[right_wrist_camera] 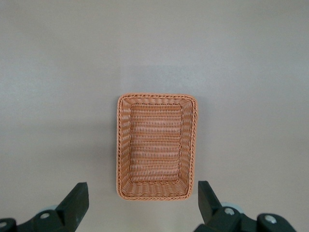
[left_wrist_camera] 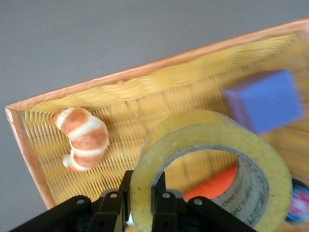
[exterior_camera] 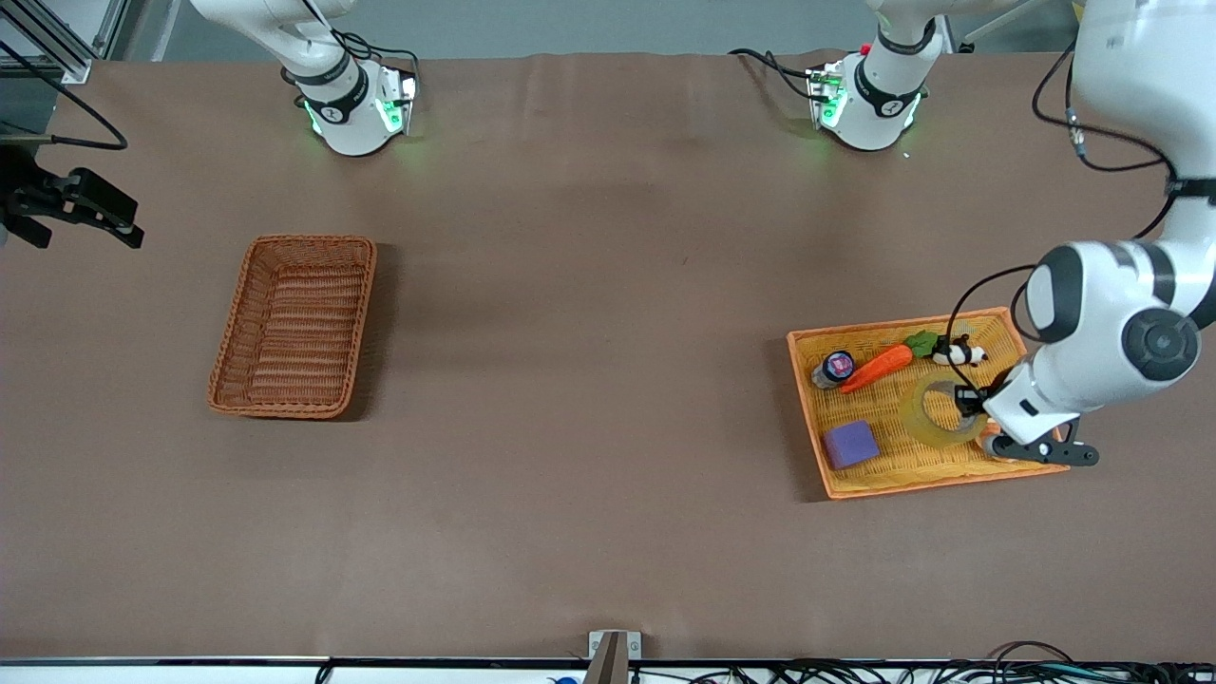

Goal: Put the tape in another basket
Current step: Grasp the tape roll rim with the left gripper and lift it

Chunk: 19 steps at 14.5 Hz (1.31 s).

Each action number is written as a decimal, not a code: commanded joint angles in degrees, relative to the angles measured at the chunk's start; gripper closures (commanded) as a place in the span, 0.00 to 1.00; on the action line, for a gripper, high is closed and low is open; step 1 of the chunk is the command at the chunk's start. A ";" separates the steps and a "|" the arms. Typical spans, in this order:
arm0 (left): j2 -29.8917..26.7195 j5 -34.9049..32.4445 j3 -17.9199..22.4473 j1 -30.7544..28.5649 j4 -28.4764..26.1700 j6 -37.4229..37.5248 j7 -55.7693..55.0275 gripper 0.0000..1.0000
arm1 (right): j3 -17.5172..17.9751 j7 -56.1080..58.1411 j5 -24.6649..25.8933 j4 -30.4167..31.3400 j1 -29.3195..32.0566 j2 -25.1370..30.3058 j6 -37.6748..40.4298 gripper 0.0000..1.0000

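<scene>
While the tape (exterior_camera: 940, 410) is being gripped at its ring wall by the left gripper (exterior_camera: 971, 407), it's sitting tilted up over the yellow-orange tray (exterior_camera: 860, 487), at the tray's end closest to the left arm. In the left wrist view the roll (left_wrist_camera: 212, 164) is being pinched between the two black fingers (left_wrist_camera: 161, 205), one inside the core and one outside, so the jaws are closed down to just the thickness of the wall. The roll is being lifted clear of the weave.

Around the tape, taking the front view as a clock face: a toy carrot (exterior_camera: 879, 367) is being seen at about 11 o'clock, a small panda figure (exterior_camera: 961, 354) at 1 o'clock, a round capped jar (exterior_camera: 834, 369) further out at 10 o'clock, and a purple block (exterior_camera: 848, 444) at about 8 o'clock. A croissant (left_wrist_camera: 82, 137) is being shown in the tray corner in the left wrist view, and partly in the front view beneath the gripper.

The reddish-brown wicker basket (exterior_camera: 294, 326) is being left well apart, toward the right arm's end of the table, with nothing visible inside it. The right gripper (right_wrist_camera: 142, 205) is being held over that basket (right_wrist_camera: 157, 145), fingers spread wide and holding nothing.
</scene>
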<state>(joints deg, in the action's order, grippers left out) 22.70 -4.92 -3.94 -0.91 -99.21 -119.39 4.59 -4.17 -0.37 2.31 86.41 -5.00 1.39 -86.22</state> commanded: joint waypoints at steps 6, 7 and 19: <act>5.41 3.67 -4.85 15.22 12.80 8.47 -18.89 0.92 | -0.23 0.72 -0.82 0.07 -0.01 0.46 0.44 0.00; 6.99 4.82 -4.85 17.76 13.94 8.47 -20.48 0.92 | -0.23 0.72 -0.82 0.16 -0.01 0.46 0.44 0.00; 24.40 10.72 -4.85 38.26 29.60 -3.64 -28.41 0.94 | -0.32 0.72 -0.73 0.16 0.08 0.46 0.71 0.00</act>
<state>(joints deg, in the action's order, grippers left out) 44.17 4.74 -9.21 35.54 -72.52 -120.21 -23.17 -4.30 -0.36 2.31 86.42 -4.99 1.38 -85.84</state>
